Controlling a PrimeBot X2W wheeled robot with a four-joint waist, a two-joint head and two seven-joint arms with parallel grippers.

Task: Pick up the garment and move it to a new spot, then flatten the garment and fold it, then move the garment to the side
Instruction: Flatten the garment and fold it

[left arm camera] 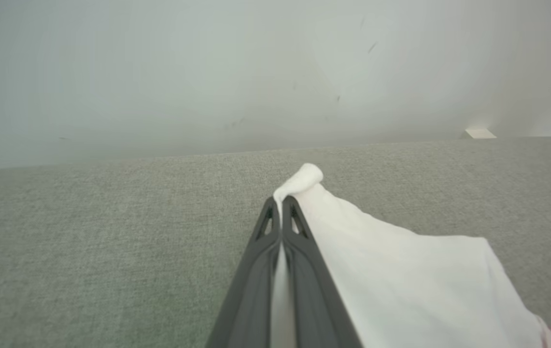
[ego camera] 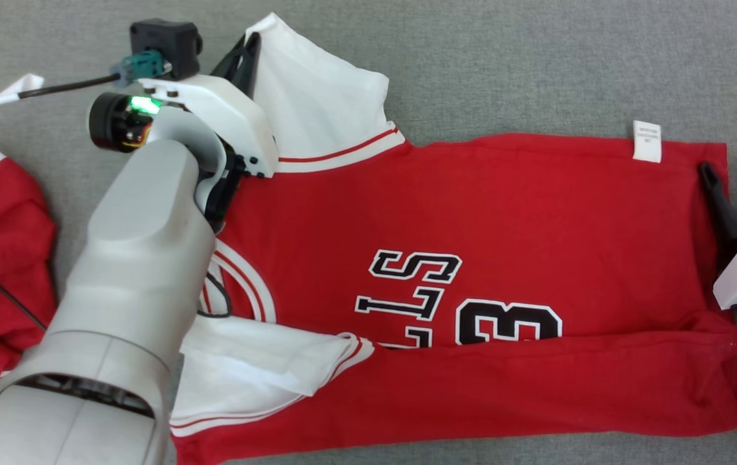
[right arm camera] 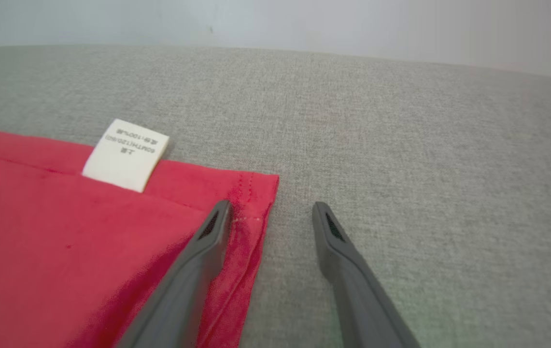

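Closest in the head view, the left arm's pale forearm point(ego camera: 129, 271) climbs from the lower left corner across the near end of the garment point(ego camera: 504, 213), a red jersey with white sleeves and black lettering. It lies spread over the grey cloth surface point(ego camera: 536, 64) through the middle of the frame, its bottom edge folded up. At the upper left, the left gripper point(ego camera: 250, 45) has its dark fingers pressed together on the tip of the upper white sleeve point(ego camera: 323, 97). At the right edge, the right gripper point(ego camera: 726, 165) stands spread at the hem corner, just below a white tag point(ego camera: 646, 141). Another heap of red cloth point(ego camera: 0, 258) sits at the far left.

From the left wrist, the left gripper point(left arm camera: 281, 200) shows both fingers shut tight, pinching a fold of the white sleeve point(left arm camera: 401, 270), which drapes away to the lower right over the grey surface point(left arm camera: 87, 241).

From the right wrist, the right gripper point(right arm camera: 271, 206) is parted: its left finger lies over the garment point(right arm camera: 63, 232) at the red hem corner, its right finger over bare grey surface point(right arm camera: 401, 145). The tag point(right arm camera: 125, 154) lies on the hem at the left.
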